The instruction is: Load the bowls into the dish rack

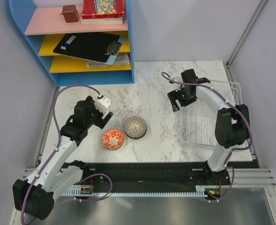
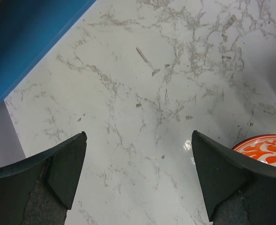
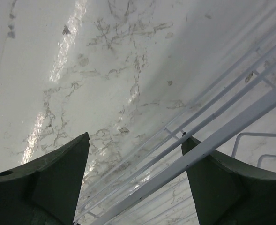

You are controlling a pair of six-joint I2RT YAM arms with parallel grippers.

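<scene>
Your left arm sits folded low, left gripper (image 2: 138, 136) spread wide, empty, beside the orange bowl (image 1: 112, 138). Only the top view shows the whole speckled bowl (image 1: 135, 127). Your right gripper (image 3: 135, 138) hangs parted, empty, over the dish rack (image 1: 201, 124) edge.

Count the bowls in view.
2: orange-red bowl and grey speckled bowl side by side near the left gripper. None seen in the dish rack; the right arm hides part.
</scene>
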